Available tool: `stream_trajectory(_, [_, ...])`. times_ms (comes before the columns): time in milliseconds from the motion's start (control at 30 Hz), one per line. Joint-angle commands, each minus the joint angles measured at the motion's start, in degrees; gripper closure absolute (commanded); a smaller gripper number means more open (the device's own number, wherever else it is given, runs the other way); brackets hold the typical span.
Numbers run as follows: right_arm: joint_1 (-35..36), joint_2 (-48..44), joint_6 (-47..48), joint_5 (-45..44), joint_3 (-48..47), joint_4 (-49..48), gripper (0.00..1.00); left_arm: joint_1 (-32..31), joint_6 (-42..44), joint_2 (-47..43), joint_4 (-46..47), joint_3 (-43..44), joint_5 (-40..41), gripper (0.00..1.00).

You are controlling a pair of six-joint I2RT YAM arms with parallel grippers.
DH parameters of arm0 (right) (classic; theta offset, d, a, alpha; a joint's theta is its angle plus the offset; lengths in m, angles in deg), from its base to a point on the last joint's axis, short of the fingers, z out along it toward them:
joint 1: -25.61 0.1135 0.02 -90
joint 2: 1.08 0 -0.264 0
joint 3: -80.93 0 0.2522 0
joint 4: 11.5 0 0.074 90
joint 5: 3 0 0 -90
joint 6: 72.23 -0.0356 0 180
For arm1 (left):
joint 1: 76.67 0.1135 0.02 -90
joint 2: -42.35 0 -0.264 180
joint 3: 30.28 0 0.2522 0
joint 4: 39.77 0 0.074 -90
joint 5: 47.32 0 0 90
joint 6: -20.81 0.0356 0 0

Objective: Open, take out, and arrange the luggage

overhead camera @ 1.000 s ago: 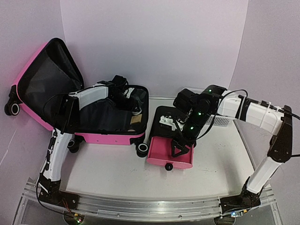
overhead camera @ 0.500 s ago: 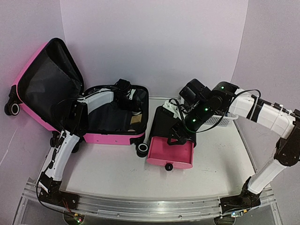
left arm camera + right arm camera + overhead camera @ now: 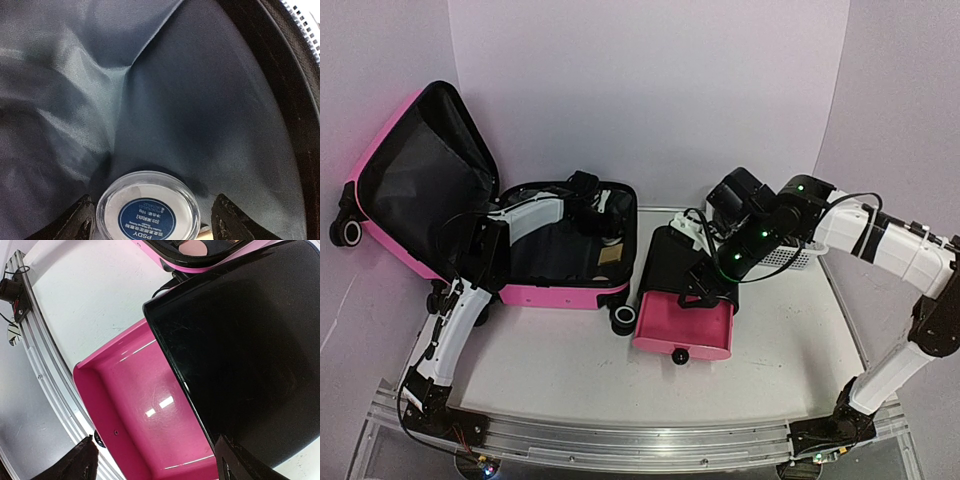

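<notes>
From above, the right gripper (image 3: 706, 290) has risen a little higher above the pink drawer (image 3: 680, 328) in the last second and now hangs at its back edge, by the black cabinet (image 3: 668, 262). The left gripper (image 3: 592, 212) has pushed deeper into the luggage (image 3: 560, 292), which lies open at the left of the table, lid up. We judge unpacking is underway. We count one suitcase, one cabinet, one pulled-out drawer, one white basket (image 3: 790, 258).

In the left wrist view, the fingers are spread to either side of one round jar (image 3: 147, 215) with a blue label on the grey lining. They are not clamped on it.

In the right wrist view, the fingers are apart and hold nothing above the drawer.
</notes>
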Motion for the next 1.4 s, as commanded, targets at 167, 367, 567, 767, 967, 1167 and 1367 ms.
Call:
stream_trajectory(167, [-0.05,-3.00,-0.93,-0.99,0.80,-2.58,0.18,-0.42,0.23,-0.26,2.80,-1.45,0.93,0.18])
stream_trajectory(367, [-0.07,-2.83,-1.03,-0.93,0.99,-2.86,0.18,-1.16,-0.71,-2.68,2.77,-6.46,1.01,0.22])
stream_trajectory(567, [-0.07,-2.96,-0.95,-0.87,0.60,-3.14,0.18,-1.15,0.65,-5.40,2.73,-6.60,1.11,0.34])
stream_trajectory(767, [-0.07,-3.83,-0.94,-1.56,1.04,-3.53,0.18,-0.92,2.97,-12.76,2.43,-7.70,3.93,0.41])
stream_trajectory(967, [-0.07,-5.19,-2.35,-6.87,2.65,-5.45,0.17,-0.97,5.13,-26.14,2.37,-16.73,3.85,0.45])
stream_trajectory(1167, [-0.28,-7.17,-6.25,-25.05,4.42,-6.94,0.06,-2.27,6.87,-44.16,2.46,-32.22,-7.96,0.46])
stream_trajectory(1367, [-7.64,-10.19,-9.86,-24.61,6.60,-7.70,0.02,-16.52,27.08,-62.92,2.67,-48.45,-11.21,0.46])
